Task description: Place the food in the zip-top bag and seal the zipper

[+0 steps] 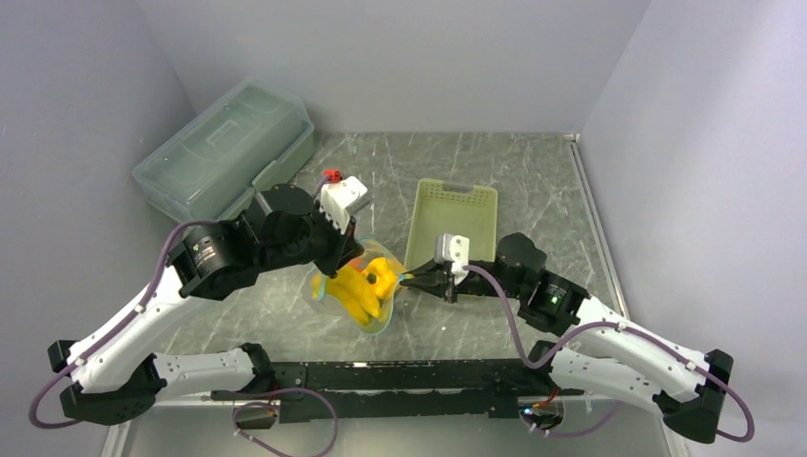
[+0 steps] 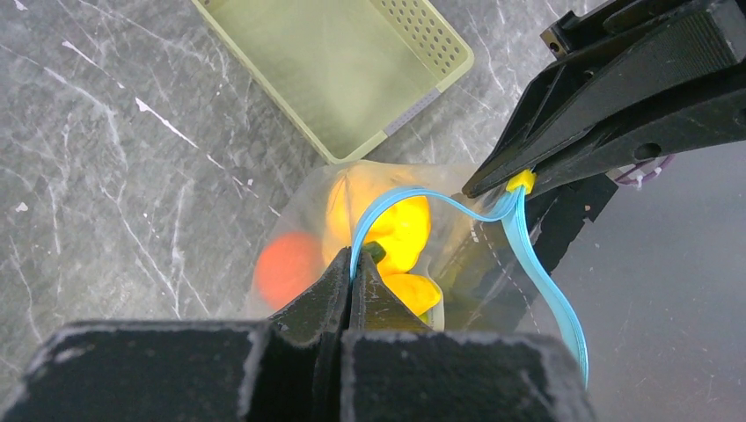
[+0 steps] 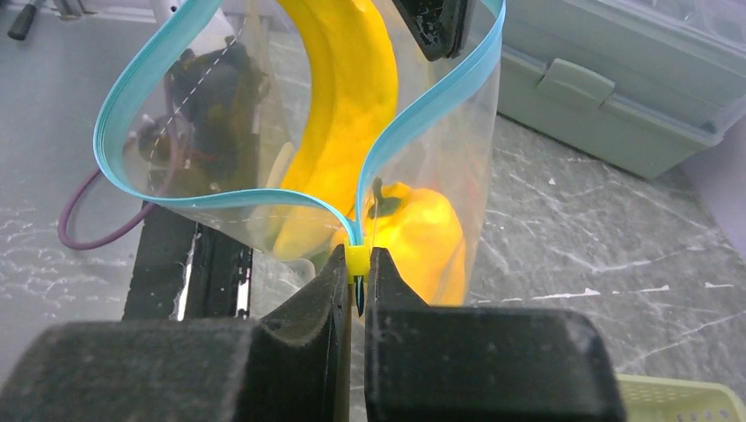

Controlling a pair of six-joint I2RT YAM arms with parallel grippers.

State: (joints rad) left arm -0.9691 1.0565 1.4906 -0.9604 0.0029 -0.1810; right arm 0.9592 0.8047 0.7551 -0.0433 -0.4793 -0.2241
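Note:
The clear zip-top bag (image 1: 373,303) hangs between my two grippers above the table, mouth gaping. Inside it are yellow banana-like pieces (image 1: 354,291), a yellow pepper-like piece (image 3: 413,230) and an orange round one (image 2: 287,266). My left gripper (image 2: 356,257) is shut on one part of the teal-blue zipper strip (image 2: 537,264). My right gripper (image 3: 358,264) is shut on the small yellow slider (image 3: 357,259) at the strip's end; it also shows in the left wrist view (image 2: 521,181). The two sides of the strip (image 3: 264,200) stand apart in a wide loop.
The pale yellow-green perforated basket (image 1: 451,221) lies empty just behind the right gripper. A large translucent lidded storage box (image 1: 226,148) stands at the back left. Grey walls close in the marbled table on three sides.

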